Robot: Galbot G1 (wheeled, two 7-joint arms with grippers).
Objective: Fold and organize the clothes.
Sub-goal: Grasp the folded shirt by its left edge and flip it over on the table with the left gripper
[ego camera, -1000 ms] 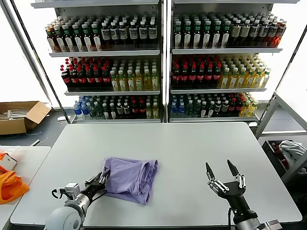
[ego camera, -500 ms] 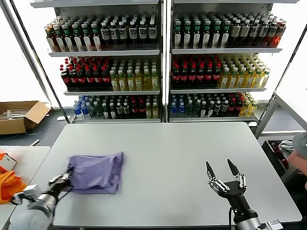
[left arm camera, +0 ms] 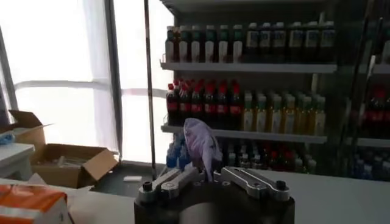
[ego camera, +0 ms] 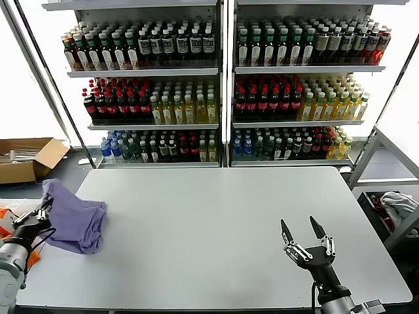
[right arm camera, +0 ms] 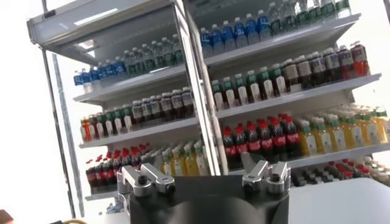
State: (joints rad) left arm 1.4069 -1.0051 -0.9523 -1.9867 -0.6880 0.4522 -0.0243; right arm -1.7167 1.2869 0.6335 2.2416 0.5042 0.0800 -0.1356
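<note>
In the head view, the purple T-shirt is seen bunched at the left edge of the grey table, one corner lifted and the rest draped down onto the tabletop. That lifted corner is pinched by the left gripper, which is held at the table's left edge, just above an orange cloth on a lower side table. The right gripper is parked over the near right part of the table, its two fingers spread wide and nothing between them. A cardboard box is seen on the floor to the left, and shelves of bottles stand behind the table.

In the left wrist view, a fold of the T-shirt is clamped between the closed fingers and stands up above them, against the bottle shelves.

In the right wrist view, the fingers are seen apart, with only the shelves of bottles behind them.
</note>
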